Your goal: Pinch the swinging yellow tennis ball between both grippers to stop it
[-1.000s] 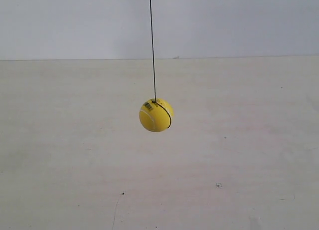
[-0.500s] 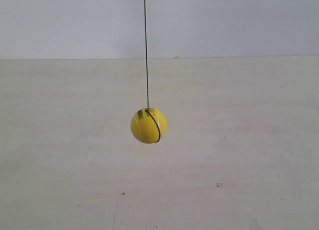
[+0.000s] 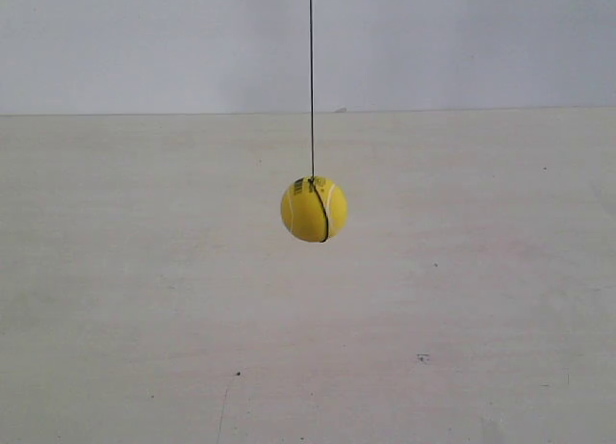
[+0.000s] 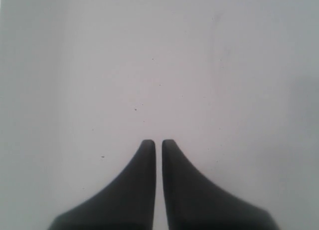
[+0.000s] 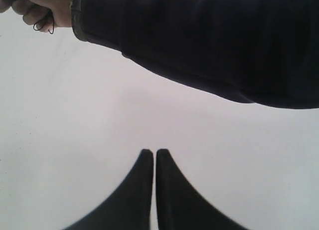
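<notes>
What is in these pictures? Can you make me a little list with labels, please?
Ball: yellow tennis ball, hanging on its string
String: thin dark string, running up out of the exterior view
Left gripper: fingers together, holding nothing
Right gripper: fingers together, holding nothing
Person: dark-sleeved arm and hand, in the right wrist view
Grippers by the ball: none in the exterior view
Surface: pale table

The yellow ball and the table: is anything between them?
Nothing shows there. In the exterior view the yellow tennis ball hangs from its string, with only bare table around and below it.
</notes>
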`<act>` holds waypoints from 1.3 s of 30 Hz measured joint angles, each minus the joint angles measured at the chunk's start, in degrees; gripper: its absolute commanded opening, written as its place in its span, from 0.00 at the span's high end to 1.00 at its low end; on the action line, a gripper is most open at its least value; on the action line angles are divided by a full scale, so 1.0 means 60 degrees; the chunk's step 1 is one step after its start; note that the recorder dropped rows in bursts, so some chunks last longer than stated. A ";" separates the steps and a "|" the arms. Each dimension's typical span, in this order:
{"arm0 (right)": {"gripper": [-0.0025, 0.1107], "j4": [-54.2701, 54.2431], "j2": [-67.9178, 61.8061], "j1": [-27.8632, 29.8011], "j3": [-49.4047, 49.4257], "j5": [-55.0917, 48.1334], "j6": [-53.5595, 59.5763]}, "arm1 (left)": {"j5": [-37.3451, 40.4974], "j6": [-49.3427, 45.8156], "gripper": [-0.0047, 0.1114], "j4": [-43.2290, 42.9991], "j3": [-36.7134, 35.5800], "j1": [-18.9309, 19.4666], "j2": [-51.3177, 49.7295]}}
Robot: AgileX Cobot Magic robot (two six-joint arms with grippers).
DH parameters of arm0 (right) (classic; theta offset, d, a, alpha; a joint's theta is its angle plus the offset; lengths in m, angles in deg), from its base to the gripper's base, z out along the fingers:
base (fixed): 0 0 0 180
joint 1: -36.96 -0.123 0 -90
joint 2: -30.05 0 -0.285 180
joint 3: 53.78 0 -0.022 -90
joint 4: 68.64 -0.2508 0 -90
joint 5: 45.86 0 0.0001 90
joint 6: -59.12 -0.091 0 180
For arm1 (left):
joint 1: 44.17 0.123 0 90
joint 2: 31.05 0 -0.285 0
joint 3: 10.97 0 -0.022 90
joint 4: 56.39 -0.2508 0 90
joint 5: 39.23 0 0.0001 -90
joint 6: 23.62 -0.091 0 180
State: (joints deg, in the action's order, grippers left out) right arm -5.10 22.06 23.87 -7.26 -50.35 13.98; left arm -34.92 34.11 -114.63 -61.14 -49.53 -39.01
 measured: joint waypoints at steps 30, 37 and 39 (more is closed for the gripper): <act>0.98 -1.5175 -0.0023 0.0000 0.4941 0.1930 1.2050 | -0.0017 0.0017 0.92 0.0000 -0.0016 0.0000 0.0000; 0.98 -1.2562 -0.0017 0.0000 0.5067 0.0945 1.0052 | -0.0017 0.0017 0.92 0.0000 -0.0016 0.0000 0.0000; 0.98 -1.1626 -0.0017 0.0000 0.5067 0.0267 0.9135 | -0.0017 0.0017 0.92 0.0000 -0.0016 0.0000 0.0000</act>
State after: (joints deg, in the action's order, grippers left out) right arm -74.85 21.96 23.87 23.14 -48.75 68.79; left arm -35.02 34.21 -114.63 -61.24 -49.53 -39.01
